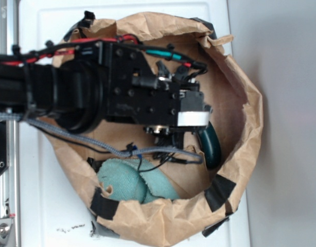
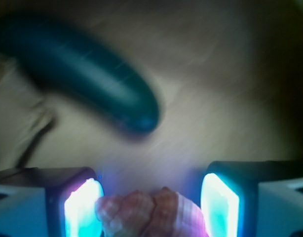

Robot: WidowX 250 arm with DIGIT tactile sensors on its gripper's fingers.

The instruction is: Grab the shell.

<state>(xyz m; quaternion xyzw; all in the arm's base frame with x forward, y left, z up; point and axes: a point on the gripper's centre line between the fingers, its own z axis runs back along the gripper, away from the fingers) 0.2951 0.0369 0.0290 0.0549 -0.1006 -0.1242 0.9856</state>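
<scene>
In the wrist view the end effector point(image 2: 151, 207) stands wide, the shell point(image 2: 150, 215) between its pads, left one touching (exterior view hides both).

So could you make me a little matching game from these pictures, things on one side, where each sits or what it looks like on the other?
Things:
1. shell
2. green oblong
3. cloth
4. bag

Descriptions:
A. teal, crumpled at the bag's lower edge
B. brown paper, rolled-down rim with black tape
C. pinkish and ribbed, between the pincer's lit pads
D. dark, smooth, lying just beyond the pincer

Pairs: 1-C, 2-D, 3-A, 4-B
</scene>
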